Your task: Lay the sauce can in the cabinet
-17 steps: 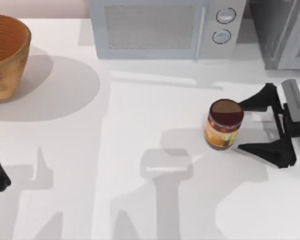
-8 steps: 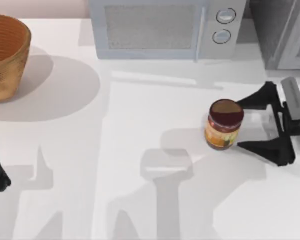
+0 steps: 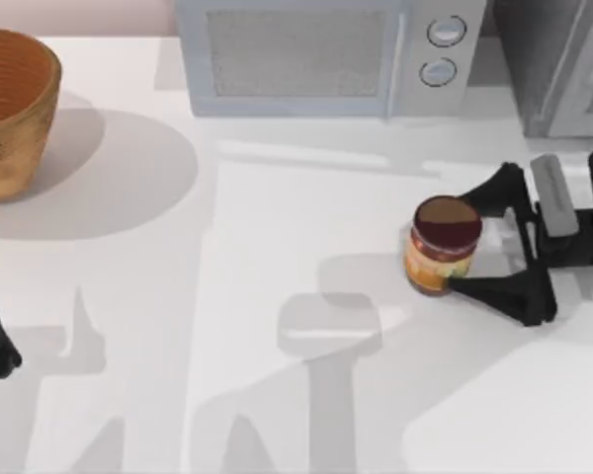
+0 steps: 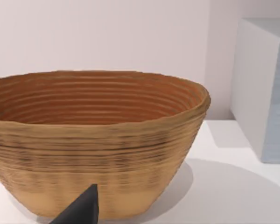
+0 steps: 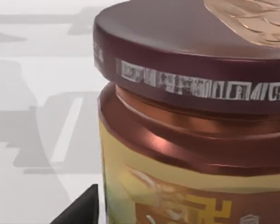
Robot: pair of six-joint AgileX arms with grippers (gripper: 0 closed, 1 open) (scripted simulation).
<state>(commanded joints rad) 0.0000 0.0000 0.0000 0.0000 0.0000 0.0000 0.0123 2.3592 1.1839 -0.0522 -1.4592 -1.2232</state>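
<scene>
- The right tool (image 3: 466,239), a black two-fingered claw, has slid leftward across the white bench (image 3: 277,326) over the last second and now stands with its fingers spread wide on either side of the sauce can.
- The sauce can (image 3: 442,245), a small upright cylinder with a dark maroon top and an orange-yellow label, has not moved; it stands right of the bench's middle, in front of the microwave.
- One finger (image 3: 494,292) now reaches the can's base or very nearly; the other lies just past its upper side. Nothing is gripped yet.
- In the right wrist view the can (image 5: 191,116) looms close, which suits a tool drawn right up to it.
- By my reading the approach is almost finished and closing on the can comes next.
- The cabinet (image 3: 558,64), a dark grey speckled box with a pale framed panel, waits at the far right corner, beyond the tool.
- The light grey microwave (image 3: 326,54) with two knobs and the woven tan basket (image 3: 15,109) stand untouched.
- The left arm is parked at the left edge; its tool (image 4: 81,210) points at the basket (image 4: 98,140), and I cannot tell whether it is released or clenched.
</scene>
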